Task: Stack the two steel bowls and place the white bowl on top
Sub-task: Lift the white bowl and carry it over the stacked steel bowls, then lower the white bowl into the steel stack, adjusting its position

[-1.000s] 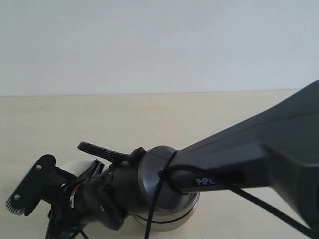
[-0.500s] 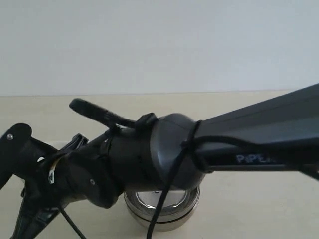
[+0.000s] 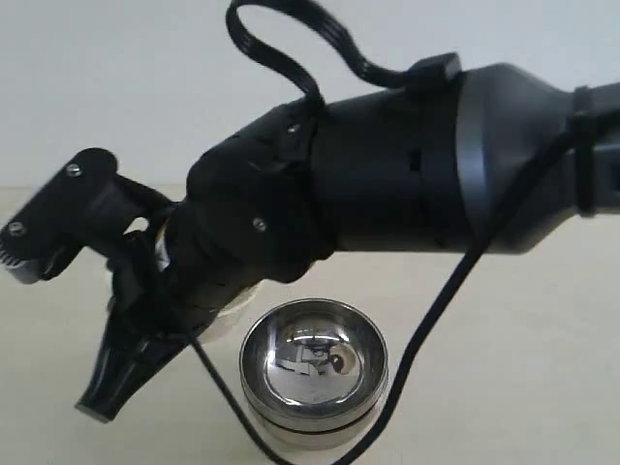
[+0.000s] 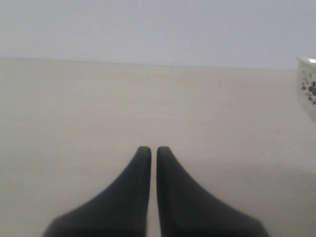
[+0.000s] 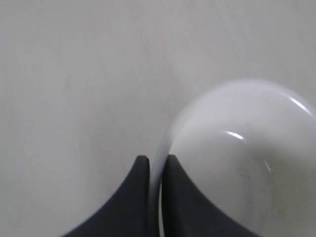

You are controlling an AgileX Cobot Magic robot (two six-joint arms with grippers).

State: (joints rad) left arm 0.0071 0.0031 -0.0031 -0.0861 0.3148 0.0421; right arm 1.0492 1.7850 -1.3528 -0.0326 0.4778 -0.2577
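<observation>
The two steel bowls (image 3: 313, 373) stand nested on the table at the front of the exterior view, shiny inside, with two rims showing. To their left and a little higher hangs the white bowl (image 5: 242, 158). My right gripper (image 5: 155, 160) is shut on its rim, one finger inside and one outside. In the exterior view only slivers of the white bowl (image 3: 231, 312) show behind the right gripper (image 3: 108, 387), which points down and to the left. My left gripper (image 4: 153, 149) is shut over bare table with nothing in it.
The white bowl with a dark flower pattern (image 4: 308, 89) shows at the edge of the left wrist view. The right arm (image 3: 465, 155) and its cable fill much of the exterior view above the steel bowls. The beige table (image 3: 504, 320) meets a pale wall behind.
The right arm has risen and swung up, lifting the white bowl off the table. The steel bowls, half hidden before, now show in full.
</observation>
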